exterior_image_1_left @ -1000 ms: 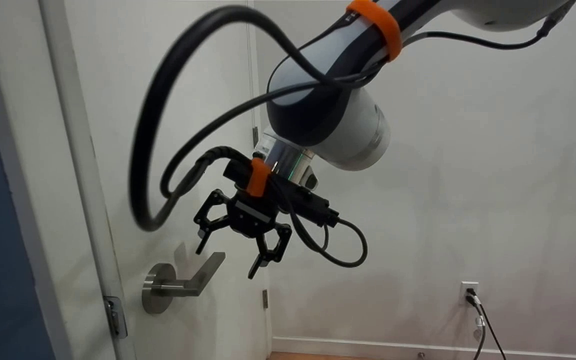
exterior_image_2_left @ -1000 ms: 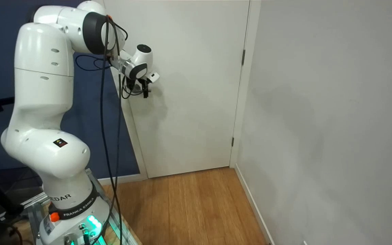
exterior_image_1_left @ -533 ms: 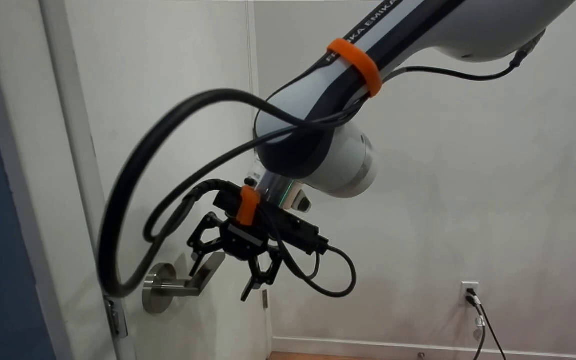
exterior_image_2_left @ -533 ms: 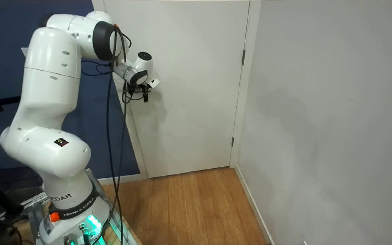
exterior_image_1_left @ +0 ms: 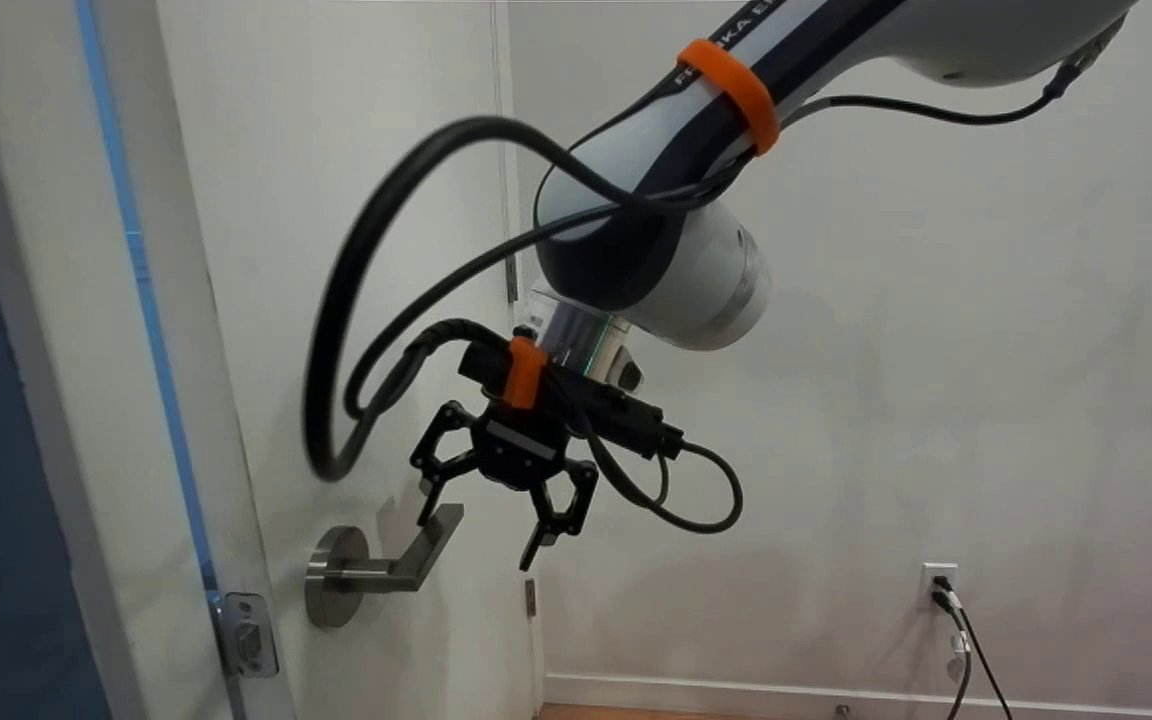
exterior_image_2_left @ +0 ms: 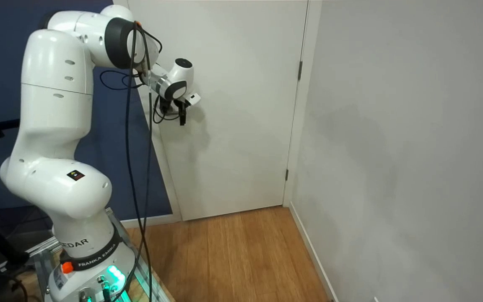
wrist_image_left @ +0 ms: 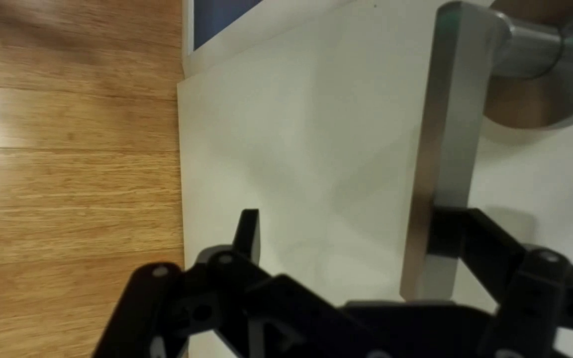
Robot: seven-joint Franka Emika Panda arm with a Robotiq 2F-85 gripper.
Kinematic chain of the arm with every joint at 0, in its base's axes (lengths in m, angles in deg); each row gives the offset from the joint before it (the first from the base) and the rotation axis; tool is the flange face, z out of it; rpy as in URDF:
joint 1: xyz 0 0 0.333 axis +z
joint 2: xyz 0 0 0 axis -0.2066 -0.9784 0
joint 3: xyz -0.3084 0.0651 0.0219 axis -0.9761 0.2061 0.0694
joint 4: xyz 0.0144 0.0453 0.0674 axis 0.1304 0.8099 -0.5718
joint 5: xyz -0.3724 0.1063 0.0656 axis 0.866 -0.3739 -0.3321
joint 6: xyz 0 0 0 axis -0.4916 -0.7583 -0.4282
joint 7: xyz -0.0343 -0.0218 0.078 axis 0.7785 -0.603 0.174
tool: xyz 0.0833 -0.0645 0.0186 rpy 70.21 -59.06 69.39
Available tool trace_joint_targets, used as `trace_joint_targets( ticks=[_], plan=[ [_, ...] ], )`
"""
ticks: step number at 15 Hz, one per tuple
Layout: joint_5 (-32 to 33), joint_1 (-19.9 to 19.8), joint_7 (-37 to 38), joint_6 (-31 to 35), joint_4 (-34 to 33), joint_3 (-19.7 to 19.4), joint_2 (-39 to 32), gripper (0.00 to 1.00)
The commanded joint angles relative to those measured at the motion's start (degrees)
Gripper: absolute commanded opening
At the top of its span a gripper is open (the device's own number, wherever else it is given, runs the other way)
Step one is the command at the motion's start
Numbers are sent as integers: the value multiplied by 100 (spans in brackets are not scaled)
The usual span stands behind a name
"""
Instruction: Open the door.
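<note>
From near left the arm (exterior_image_2_left: 53, 134) is bent down toward the far door (exterior_image_2_left: 237, 126), whose top is cut off. The gripper (exterior_image_1_left: 474, 545) is held spread at the handle (wrist_image_left: 450, 134); whether they touch is unclear.

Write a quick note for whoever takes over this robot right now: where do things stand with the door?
Gripper: open, holding nothing; in the wrist view one finger overlaps the lever handle, but touching or not I cannot tell.
Door: slightly ajar, latch plate showing beside the frame.
Done: it is off the latch.
Left: swing it wider, probably by pulling on the lever handle.
</note>
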Motion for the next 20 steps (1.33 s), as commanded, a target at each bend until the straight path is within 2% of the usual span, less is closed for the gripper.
trace_joint_targets(
  ticks=[1,6,11,12,14,18,20],
  plan=[
    [63,-141,213,-928,450,-116,548,100],
    [305,-298,400,-2011,616,-364,778,100],
    [1047,-500,595,-2906,966,-812,1218,100],
    [1214,-560,635,-2926,1049,-904,1357,100],
    [1494,-713,721,-2558,1234,-1098,1683,100],
    [2695,-1091,1093,-2530,1483,-1489,2388,100],
    [3322,-1276,1540,-2586,1753,-1555,2842,100]
  ],
)
